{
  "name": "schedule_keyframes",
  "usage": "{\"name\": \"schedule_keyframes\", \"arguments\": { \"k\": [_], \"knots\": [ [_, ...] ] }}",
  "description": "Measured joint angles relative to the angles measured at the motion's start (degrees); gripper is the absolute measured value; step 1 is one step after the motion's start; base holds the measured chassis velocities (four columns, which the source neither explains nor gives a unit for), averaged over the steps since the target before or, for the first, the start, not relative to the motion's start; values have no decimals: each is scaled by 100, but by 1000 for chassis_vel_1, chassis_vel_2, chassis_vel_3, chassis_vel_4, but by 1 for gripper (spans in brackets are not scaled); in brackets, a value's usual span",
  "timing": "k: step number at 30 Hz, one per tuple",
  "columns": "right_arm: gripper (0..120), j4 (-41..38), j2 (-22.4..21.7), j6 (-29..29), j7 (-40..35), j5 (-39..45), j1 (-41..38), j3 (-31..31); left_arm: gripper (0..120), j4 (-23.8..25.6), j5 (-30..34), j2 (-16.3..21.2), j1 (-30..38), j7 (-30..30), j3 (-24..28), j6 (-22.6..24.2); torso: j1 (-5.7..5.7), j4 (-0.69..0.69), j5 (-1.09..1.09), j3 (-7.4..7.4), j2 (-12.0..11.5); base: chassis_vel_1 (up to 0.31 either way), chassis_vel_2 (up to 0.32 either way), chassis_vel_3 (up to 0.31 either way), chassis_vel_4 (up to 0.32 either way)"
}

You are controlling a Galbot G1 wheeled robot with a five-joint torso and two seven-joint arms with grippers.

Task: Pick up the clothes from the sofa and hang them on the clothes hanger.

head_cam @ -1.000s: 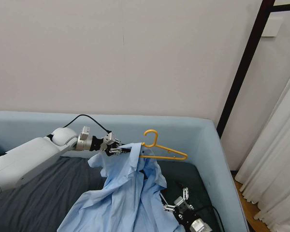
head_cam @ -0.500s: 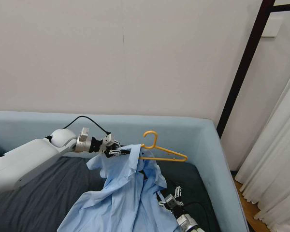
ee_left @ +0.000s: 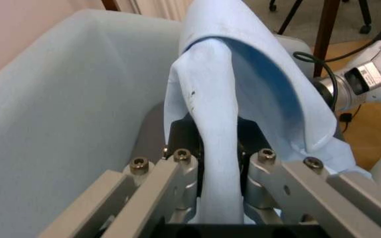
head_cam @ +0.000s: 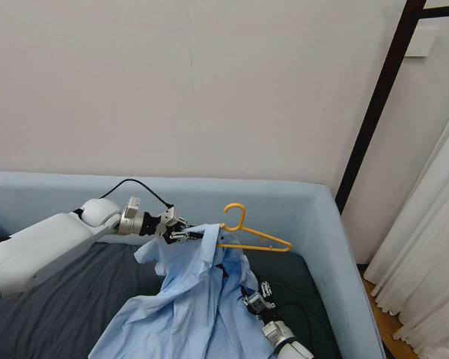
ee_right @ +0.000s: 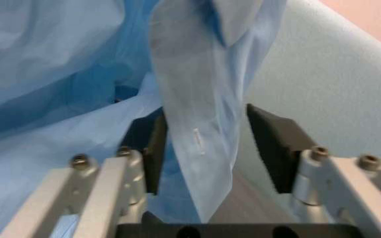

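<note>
Left pincer [head_cam: 181, 234]: extended from the robot's left, raised above the sofa [head_cam: 314, 217] in front of its backrest. It is clenched on a fold of the light blue shirt [head_cam: 183, 299] near the collar. In the left wrist view the fabric fold runs straight up out of the clamped fingers [ee_left: 177, 166], with no gap on either side.

Shirt: the upper part hangs from the left pincer. The remainder drapes down in loose folds, and its lower part lies spread on the dark seat cushion [head_cam: 60, 307].

Hanger [head_cam: 258, 238]: yellow, roughly level, hook pointing up. Its left end is buried in the shoulder area of the shirt, just beside the left pincer. Its right end projects free toward the sofa's right corner.

Right pincer [head_cam: 256, 293]: low at the right edge of the draped shirt, below the hanger, pointing up into the fabric. It is closing. In the right wrist view a narrow hanging strip of shirt sits between the two black pads [ee_right: 152, 148]. The strip lies close to one pad, and a clear gap separates it from the other
</note>
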State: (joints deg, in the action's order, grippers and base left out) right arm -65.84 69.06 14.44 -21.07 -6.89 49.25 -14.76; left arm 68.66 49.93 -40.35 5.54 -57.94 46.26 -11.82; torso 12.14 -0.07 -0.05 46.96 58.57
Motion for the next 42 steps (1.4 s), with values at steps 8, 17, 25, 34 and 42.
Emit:
{"name": "schedule_keyframes", "arguments": {
  "k": [8, 17, 25, 34, 42],
  "knots": [
    [14, -108, 5, 10, -157, 15, 52, 9, 8, -28, 0, -11, -16, -23, -8, 0, 0, 0, 0, 0, 0, 0, 0, 0, 0],
    [0, -1, 30, 77, -148, 293, -15, 113, 8, -55, 20, -32, 12, -62, -16, -3, 0, 0, 1, 0, 0, 0, 0, 0, 0],
    [0, -122, -141, 175, 71, 803, -48, 148, 8, -1, -13, 29, -73, -192, -155, -49, 0, 0, 1, 0, 0, 0, 0, 0, 0],
    [0, -606, -528, 146, 636, 1887, -48, 157, 8, -161, -75, 24, -223, -494, -543, -222, 0, 0, 0, 0, 0, 0, 0, 0, 0],
    [0, -1410, -1002, -412, 1253, 3617, -112, 115, 8, -389, -219, 15, -423, -1159, -1018, -671, 0, 0, 0, 0, 0, 0, 0, 0, 0]
  ]
}}
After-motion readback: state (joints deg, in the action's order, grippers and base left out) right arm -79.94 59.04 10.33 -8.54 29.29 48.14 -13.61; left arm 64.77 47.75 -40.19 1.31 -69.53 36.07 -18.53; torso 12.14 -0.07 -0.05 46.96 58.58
